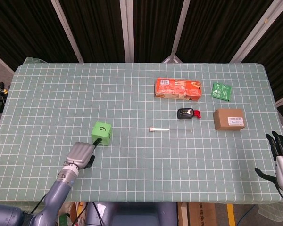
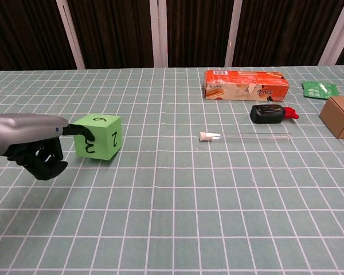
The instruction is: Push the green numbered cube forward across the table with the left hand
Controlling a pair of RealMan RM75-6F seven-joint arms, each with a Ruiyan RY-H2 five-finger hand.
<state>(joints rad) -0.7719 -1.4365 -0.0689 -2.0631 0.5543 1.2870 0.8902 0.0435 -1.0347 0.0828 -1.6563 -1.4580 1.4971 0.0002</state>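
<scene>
The green numbered cube (image 1: 102,133) (image 2: 99,136) stands on the checked table (image 1: 132,94), left of the middle, with a 9 on top and a 2 on one side. My left hand (image 1: 81,154) (image 2: 37,146) lies just behind it on the near side. One outstretched finger touches the cube's near face and the other fingers are curled under; it holds nothing. My right hand (image 1: 281,157) hovers at the table's near right corner with its fingers spread apart and nothing in them.
An orange box (image 1: 178,89), a green packet (image 1: 221,91), a brown carton (image 1: 229,119), a black and red object (image 1: 187,113) and a thin white-capped tube (image 1: 159,129) lie on the right half of the table.
</scene>
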